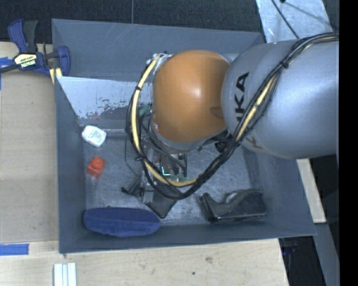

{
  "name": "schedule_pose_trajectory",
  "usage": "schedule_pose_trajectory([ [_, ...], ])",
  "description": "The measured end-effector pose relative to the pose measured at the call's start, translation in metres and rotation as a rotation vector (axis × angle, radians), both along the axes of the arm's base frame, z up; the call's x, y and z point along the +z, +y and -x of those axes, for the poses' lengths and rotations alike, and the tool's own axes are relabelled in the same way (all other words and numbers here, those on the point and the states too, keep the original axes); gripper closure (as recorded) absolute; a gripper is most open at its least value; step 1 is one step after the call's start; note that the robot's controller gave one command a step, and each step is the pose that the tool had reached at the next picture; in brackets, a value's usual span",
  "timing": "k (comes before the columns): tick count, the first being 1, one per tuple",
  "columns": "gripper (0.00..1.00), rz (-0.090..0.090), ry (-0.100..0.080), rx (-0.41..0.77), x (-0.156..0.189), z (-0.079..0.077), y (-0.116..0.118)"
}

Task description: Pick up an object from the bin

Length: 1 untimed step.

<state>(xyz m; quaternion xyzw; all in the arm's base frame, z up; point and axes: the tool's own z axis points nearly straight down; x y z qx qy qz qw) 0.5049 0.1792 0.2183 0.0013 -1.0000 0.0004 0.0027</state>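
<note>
The big grey arm (286, 94) with its round orange cover (188, 97) hangs over the middle of the grey bin (185, 40). Its gripper (158, 206) is down low, just beside the right end of a long blue thing (119, 221) (it lies along the near wall). I cannot tell if the gripper is apart or together. A flat black thing (235, 206) lies to its right. A small orange thing (95, 167) and a little white thing (94, 136) lie on the left.

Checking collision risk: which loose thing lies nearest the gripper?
The blue oblong pad along the lower wall; the gripper is at its right end. The black case, orange cap and white tag lie farther.
</note>
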Motion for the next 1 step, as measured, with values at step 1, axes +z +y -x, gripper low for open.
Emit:
schedule_pose_trajectory([
  [1,0.00,0.000,-0.003,0.189,-0.1517,-0.0054,-0.0952],
])
